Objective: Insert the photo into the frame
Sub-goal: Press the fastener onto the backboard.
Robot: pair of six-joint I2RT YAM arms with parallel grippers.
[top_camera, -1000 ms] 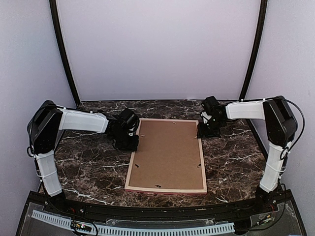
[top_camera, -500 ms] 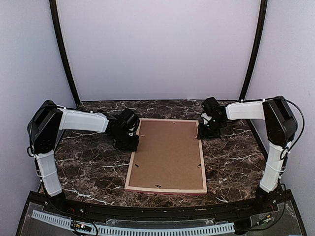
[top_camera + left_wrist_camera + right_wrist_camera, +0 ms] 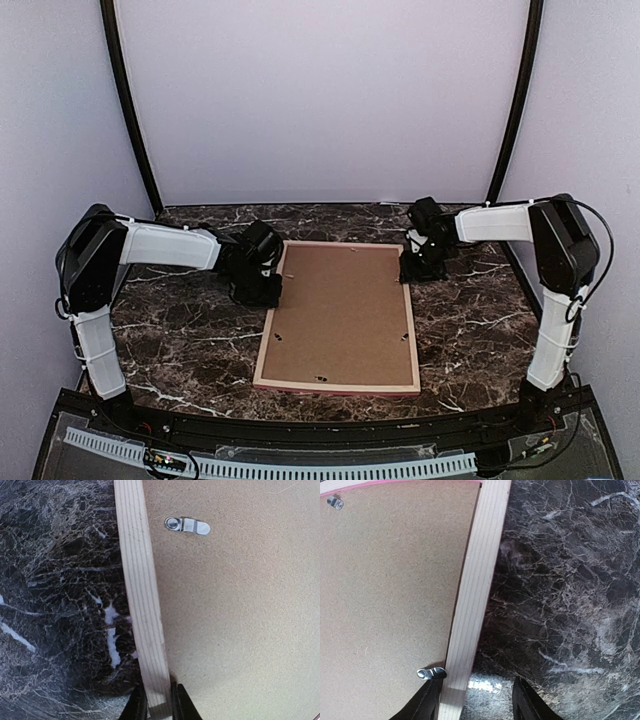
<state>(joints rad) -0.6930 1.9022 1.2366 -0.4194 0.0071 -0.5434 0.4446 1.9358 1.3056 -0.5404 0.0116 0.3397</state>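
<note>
**Figure. Frame face down, held about halfway along its left rail.** The frame (image 3: pixel 336 386) lies pale back up in the middle of the table (image 3: pixel 180 340), long sides running from near edge to far edge, with a brown backing board (image 3: pixel 340 310) seated inside it. The photo is not visible in any view, and whether it lies under the board cannot be told.

The left gripper (image 3: pixel 159 707) is clenched on the left rail about halfway along it. The right gripper (image 3: pixel 475 702) straddles the right rail near the far-right corner, jaws apart and not pinching.

Likely hazards:
- A lift held on one side only would twist the frame.
- The right inner finger sits beside a metal clip (image 3: pixel 431 672) and might snag it.
- Loose clips could let the board slip.

The table is dark, white-veined marble. Pale lilac walls (image 3: pixel 320 100) and two black poles (image 3: pixel 125 110) enclose it.
</note>
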